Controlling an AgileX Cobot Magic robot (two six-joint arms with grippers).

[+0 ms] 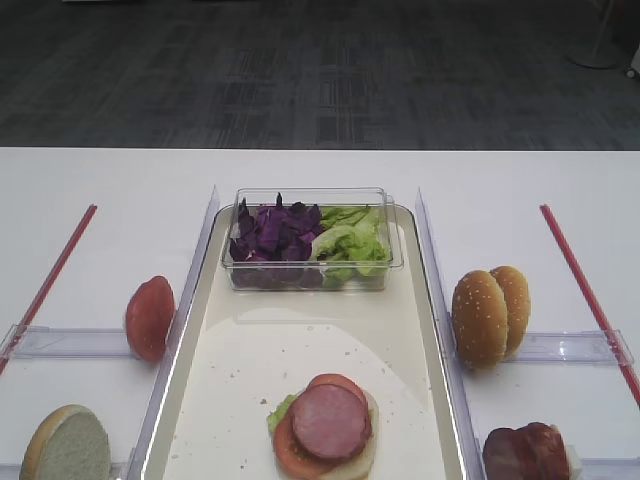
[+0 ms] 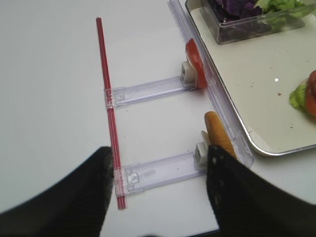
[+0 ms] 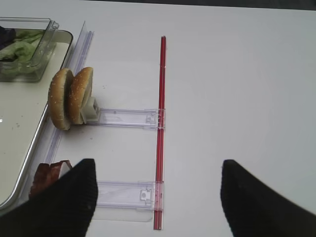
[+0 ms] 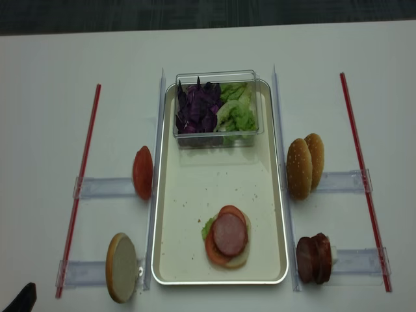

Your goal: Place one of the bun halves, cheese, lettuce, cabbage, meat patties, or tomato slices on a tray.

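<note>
On the cream tray (image 1: 290, 370) lies a stack (image 1: 328, 425): pale bun round, lettuce, tomato slice, meat patty on top. A clear box (image 1: 310, 240) at the tray's far end holds purple cabbage (image 1: 275, 235) and lettuce (image 1: 350, 243). Left of the tray stand a tomato slice (image 1: 150, 318) and a bun half (image 1: 65, 445). To the right stand two sesame bun halves (image 1: 490, 315) and meat patties (image 1: 525, 452). No cheese is in view. My right gripper (image 3: 157, 197) hangs open over the table beside the patties (image 3: 47, 175). My left gripper (image 2: 158, 192) is open beside the bun half (image 2: 219, 138).
Clear plastic rails (image 4: 107, 187) and red rods (image 4: 81, 182) hold the ingredients in rows on both sides of the tray. A red rod (image 3: 161, 128) runs between my right fingers. Beyond the white table's far edge is dark floor.
</note>
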